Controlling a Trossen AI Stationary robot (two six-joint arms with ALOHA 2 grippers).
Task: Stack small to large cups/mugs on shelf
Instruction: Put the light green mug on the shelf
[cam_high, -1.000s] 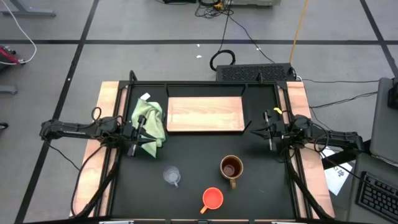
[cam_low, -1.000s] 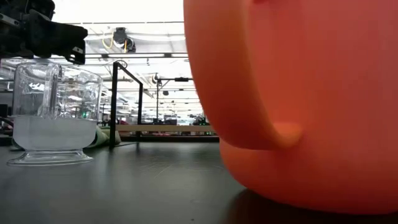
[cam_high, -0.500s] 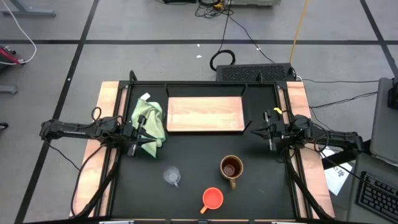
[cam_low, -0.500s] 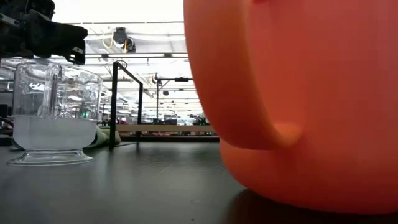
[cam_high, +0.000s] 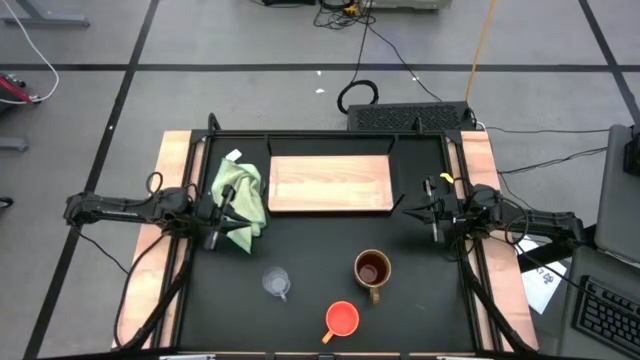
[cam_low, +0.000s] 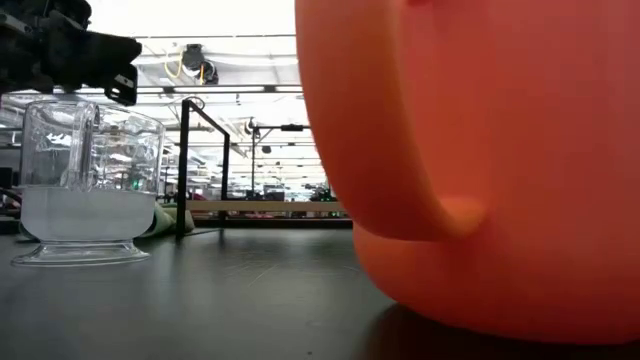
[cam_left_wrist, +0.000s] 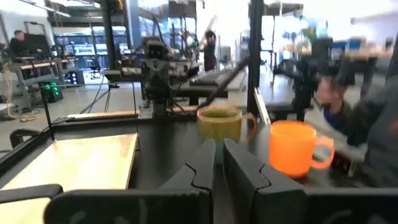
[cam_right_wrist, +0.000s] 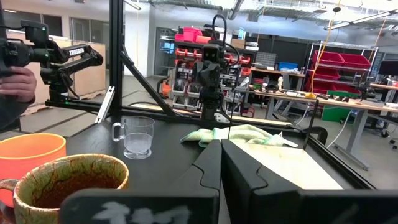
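Observation:
The brown mug (cam_high: 371, 270), the orange cup (cam_high: 342, 318) and the clear cup (cam_high: 276, 282) stand upright on their bases on the black tabletop near its near edge. The orange cup (cam_low: 480, 150) fills the low view, with the clear cup (cam_low: 85, 180) to its left. The wooden shelf board (cam_high: 330, 185) lies flat toward the far edge. My left gripper (cam_high: 230, 213), shut (cam_left_wrist: 219, 163), hangs above the table at the left side, over the green cloth's edge. My right gripper (cam_high: 407, 210), shut (cam_right_wrist: 220, 163), waits at the right side, level with the board's near right corner.
A light green cloth (cam_high: 240, 195) lies crumpled left of the board. Black frame posts (cam_high: 212, 125) stand at the far corners, and pale wooden strips (cam_high: 160, 230) line both sides. A person's hand (cam_right_wrist: 15, 81) shows beyond the table. Open tabletop lies between the cups and the board.

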